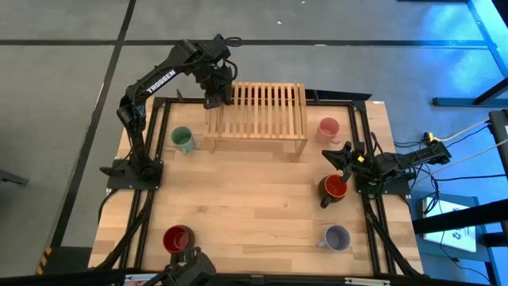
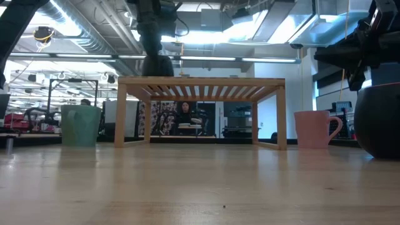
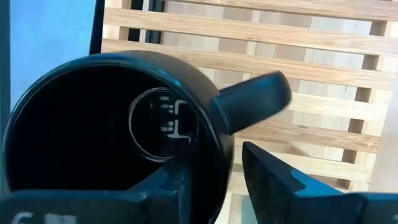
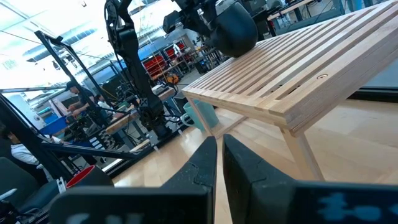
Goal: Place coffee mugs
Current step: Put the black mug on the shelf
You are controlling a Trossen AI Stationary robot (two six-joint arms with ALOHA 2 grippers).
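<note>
My left gripper [image 1: 216, 97] is over the far left corner of the slatted wooden rack [image 1: 255, 115], opening on the black mug [image 3: 112, 137], which shows dark above the rack top in the low view [image 2: 156, 65]. My right gripper [image 4: 219, 155] waits shut at the table's right side [image 1: 341, 155], between the pink mug [image 1: 328, 128] and the orange-red mug [image 1: 334, 187]. Standing upright on the table are the green mug [image 1: 182, 140], the dark red mug [image 1: 177, 238] and the lavender-grey mug [image 1: 337, 237]. My left gripper comes at the black mug from above, pointing down, and is opening at its wall beside the handle [image 3: 221, 162], one finger inside the hollow and one finger [image 3: 280, 177] outside. The mug is upright, mouth up, over the rack's slats; whether its base touches them I cannot tell.
The rack stands on its legs at the table's far middle, with open slats to the right of the black mug. The pink mug [image 2: 312, 129] and green mug [image 2: 80, 125] flank it. The table's middle [image 1: 254, 199] is bare wood. A person sits in the room beyond [image 2: 185, 115].
</note>
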